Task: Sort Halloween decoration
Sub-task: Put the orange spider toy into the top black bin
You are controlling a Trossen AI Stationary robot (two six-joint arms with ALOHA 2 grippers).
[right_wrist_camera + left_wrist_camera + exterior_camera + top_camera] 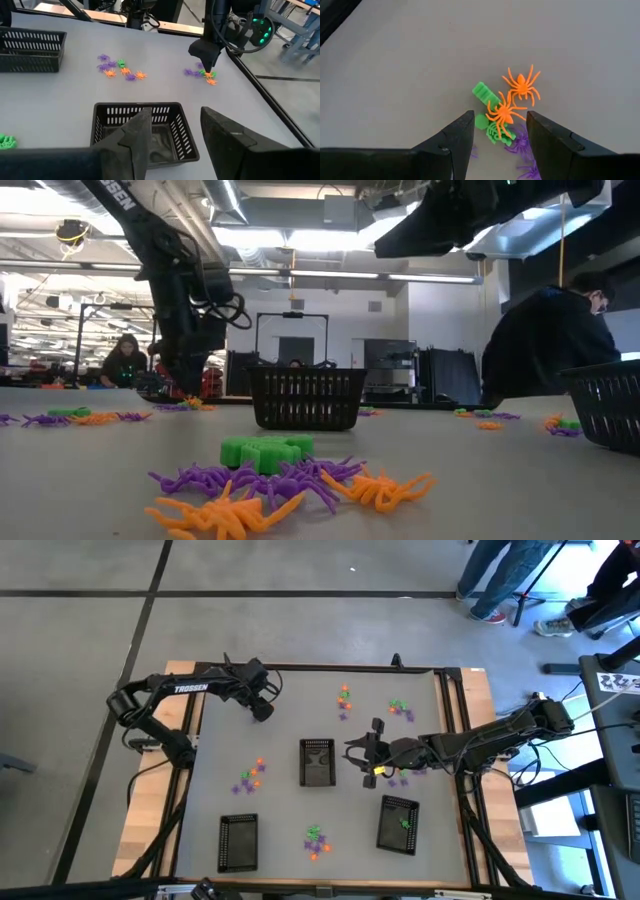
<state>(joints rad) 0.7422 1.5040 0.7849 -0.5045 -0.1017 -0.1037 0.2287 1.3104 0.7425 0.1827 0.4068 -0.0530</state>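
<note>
Grey and framed in pale wood, the surface (290, 720) carries scattered clusters of Halloween decoration (250, 776), tiny orange, purple and green spiders and trinkets, lying near its left edge, near its far edge, toward its right edge and near its near edge. Toward the far left corner, the left gripper (497, 131) hangs just above one cluster, fingers (462, 135) spread apart and holding nothing, an orange spider (503, 113) between them. A black mesh tray (317, 761) sits mid-surface. Beside it the right gripper (172, 131) hovers, fingers parted and empty. Two more trays (238, 840) sit along the near edge.
</note>
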